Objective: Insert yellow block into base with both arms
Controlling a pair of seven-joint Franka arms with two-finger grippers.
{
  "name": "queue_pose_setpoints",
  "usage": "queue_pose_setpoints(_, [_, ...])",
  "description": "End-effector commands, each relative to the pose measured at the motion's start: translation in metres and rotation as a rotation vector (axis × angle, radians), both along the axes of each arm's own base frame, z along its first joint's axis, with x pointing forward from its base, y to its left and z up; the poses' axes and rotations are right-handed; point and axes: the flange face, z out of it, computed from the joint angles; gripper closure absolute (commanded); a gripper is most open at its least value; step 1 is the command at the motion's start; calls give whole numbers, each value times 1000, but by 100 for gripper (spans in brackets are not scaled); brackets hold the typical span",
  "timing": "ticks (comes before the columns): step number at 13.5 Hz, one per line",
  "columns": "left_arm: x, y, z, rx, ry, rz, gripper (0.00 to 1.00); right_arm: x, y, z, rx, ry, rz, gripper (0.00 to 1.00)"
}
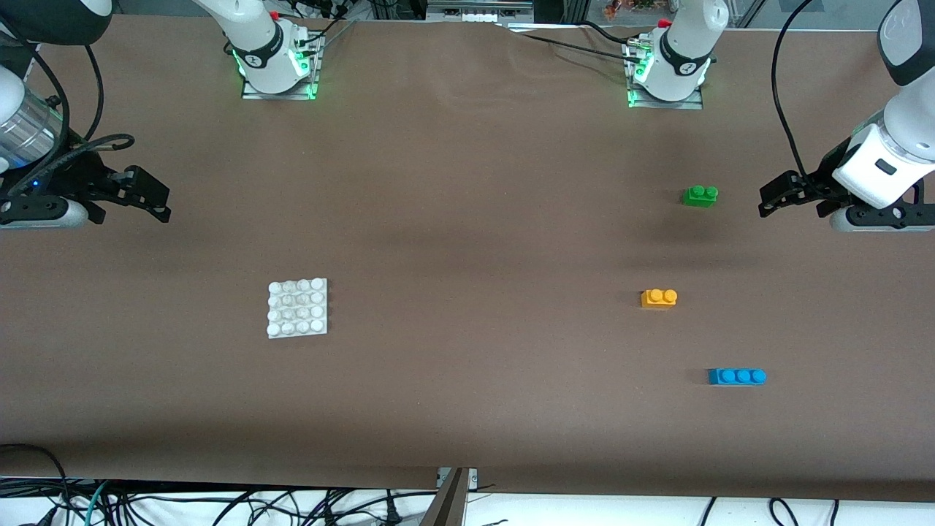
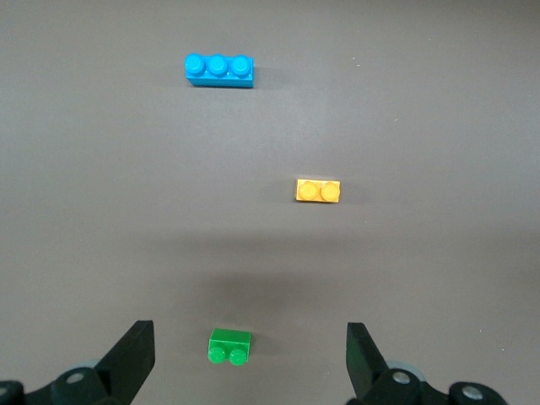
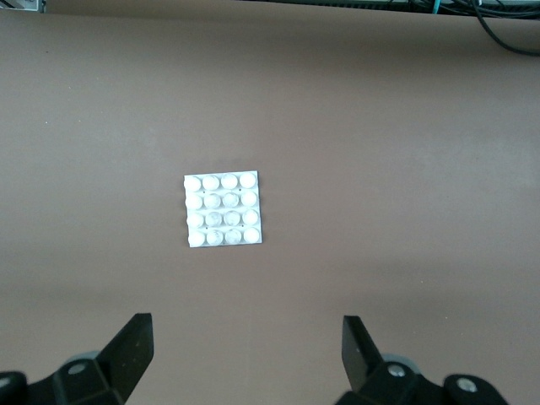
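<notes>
The brown paper-covered desk (image 1: 467, 241) carries everything, and none of it is in my hold yet. My two white jointed arms hang at its ends: my left pincer (image 1: 776, 197) over the left arm's end of the desk, my right pincer (image 1: 150, 199) over the right arm's end. Both stand wide apart and empty; the right wrist view shows bare desk between the two black fingers, the left one the green brick.

Out ahead of my right pincer, well apart from it and nearer the front camera, lies the flat square white plastic base with its four-by-four studs (image 1: 297, 308). It sits flat, with nothing pressed onto it (image 3: 223, 210).

The long blue three-stud plastic brick (image 1: 736, 376) is the thing farthest out from my left pincer. The small green two-stud plastic brick (image 1: 700, 196) lies near that pincer's tips, and in the left wrist view it sits about midway between the fingers (image 2: 230, 347). The small yellow-orange two-stud plastic block (image 1: 659, 297), the one I want, rests studs up between the green and blue bricks (image 2: 319, 191), touching neither, and well apart from the base.

I judge the task barely begun: reaching, gripping and carrying the yellow block, steadying the base, and pressing the two together all remain.
</notes>
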Motion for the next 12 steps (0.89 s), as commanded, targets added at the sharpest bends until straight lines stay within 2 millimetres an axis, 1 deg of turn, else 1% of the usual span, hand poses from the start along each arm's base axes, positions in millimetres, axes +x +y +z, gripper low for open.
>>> queue_pose_setpoints(1, [-2, 2, 8, 27, 3, -11, 0, 4, -2, -9, 4, 22, 2, 1])
queue_pose_setpoints(3, [-2, 2, 8, 27, 2, -11, 0, 6, 0, -23, 0, 52, 1, 1])
queue_pose_setpoints(4, [-2, 2, 8, 27, 2, -11, 0, 7, 6, -30, -1, 61, 2, 1])
queue_pose_setpoints(6, [-2, 2, 8, 27, 3, -11, 0, 17, 10, -50, -3, 76, 6, 1])
queue_pose_setpoints(7, [-3, 2, 9, 27, 0, -11, 0, 24, 11, -69, -5, 88, 6, 1])
queue_pose_setpoints(8, [-3, 2, 9, 27, 2, -11, 0, 31, 11, -93, -4, 92, 4, 1])
queue_pose_setpoints(12, [-2, 2, 8, 27, 2, -9, 0, 47, 18, -196, 0, 86, 10, 1])
